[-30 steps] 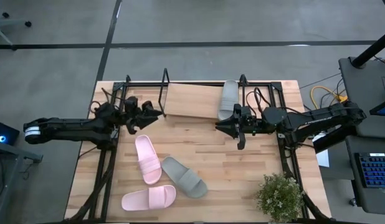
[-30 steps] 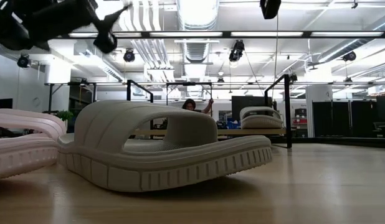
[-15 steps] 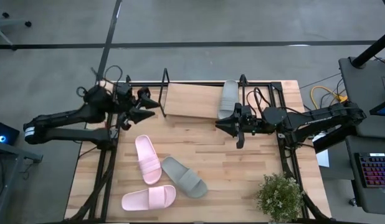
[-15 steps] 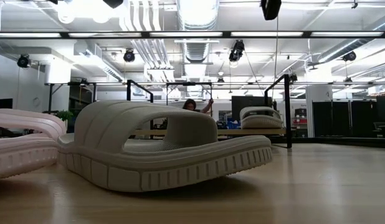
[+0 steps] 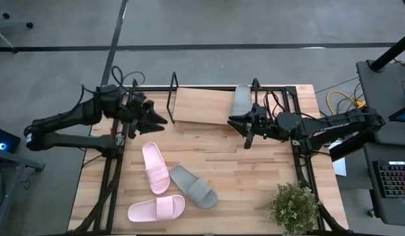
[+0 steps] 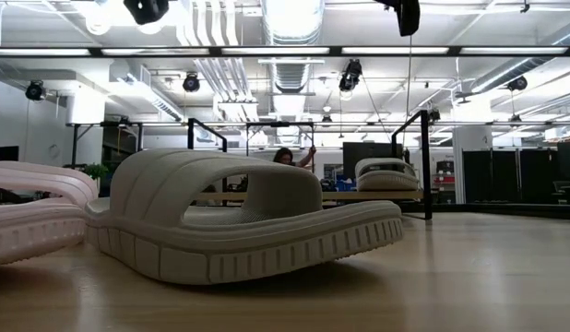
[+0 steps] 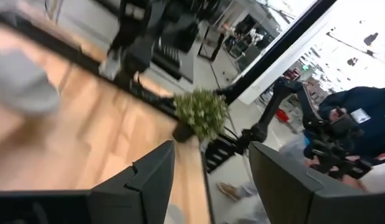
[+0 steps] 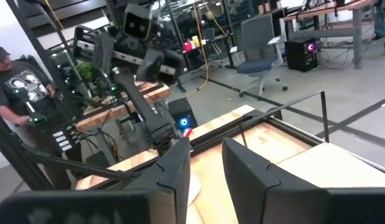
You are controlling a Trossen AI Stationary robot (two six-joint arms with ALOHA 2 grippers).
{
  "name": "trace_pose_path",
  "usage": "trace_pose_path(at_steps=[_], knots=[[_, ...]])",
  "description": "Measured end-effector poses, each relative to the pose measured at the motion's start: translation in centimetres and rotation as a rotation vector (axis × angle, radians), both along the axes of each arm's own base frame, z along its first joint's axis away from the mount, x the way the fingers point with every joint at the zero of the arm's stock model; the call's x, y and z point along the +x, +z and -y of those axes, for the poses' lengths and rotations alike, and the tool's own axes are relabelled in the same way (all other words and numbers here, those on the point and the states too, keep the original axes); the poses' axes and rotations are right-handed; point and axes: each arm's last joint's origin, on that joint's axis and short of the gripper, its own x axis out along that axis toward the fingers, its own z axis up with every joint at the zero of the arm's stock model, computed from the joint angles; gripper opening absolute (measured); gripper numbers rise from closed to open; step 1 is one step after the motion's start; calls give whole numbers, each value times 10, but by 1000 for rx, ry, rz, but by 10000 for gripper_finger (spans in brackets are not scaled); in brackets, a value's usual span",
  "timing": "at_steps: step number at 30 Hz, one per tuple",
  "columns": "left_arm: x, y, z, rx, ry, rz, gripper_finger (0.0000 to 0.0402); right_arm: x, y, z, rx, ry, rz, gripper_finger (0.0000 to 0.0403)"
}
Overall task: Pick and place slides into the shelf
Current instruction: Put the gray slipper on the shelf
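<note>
wood table (image 5: 255,177): ribbed grey slide (image 5: 240,103) on shelf (image 5: 201,105); both claws spread, empty.

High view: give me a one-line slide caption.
One grey slide on the shelf; three slides wait on the table between both raised arms.

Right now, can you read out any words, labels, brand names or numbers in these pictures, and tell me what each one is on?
No text can be read.
Person's dark shirt, right wrist view: a white printed graphic, too small to read.
Person's dark top, left wrist view: a pale badge or patch, too blurred to read.
Slides, shelf, arms: no markings show.
</note>
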Motion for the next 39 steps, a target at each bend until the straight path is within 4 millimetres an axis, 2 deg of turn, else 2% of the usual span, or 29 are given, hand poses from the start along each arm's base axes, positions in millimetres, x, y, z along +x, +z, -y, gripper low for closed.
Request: trace_pose_path(at_steps=[12,18,28,36,39], knots=[[43,-41,13,-228,-74,-341,192,0,-9,6,-8,-23,-95,75],[68,-61,24,-290,-110,-474,192,0,-9,9,-11,-39,-96,74],[106,-107,48,-376,-132,-720,192,0,-9,12,-11,-48,-96,79],[137,-126,71,-378,-204,-682,192,0,-9,12,-14,-48,-97,68],[145,-138,78,-392,-205,-736,192,0,-9,12,-14,-47,-97,70]])
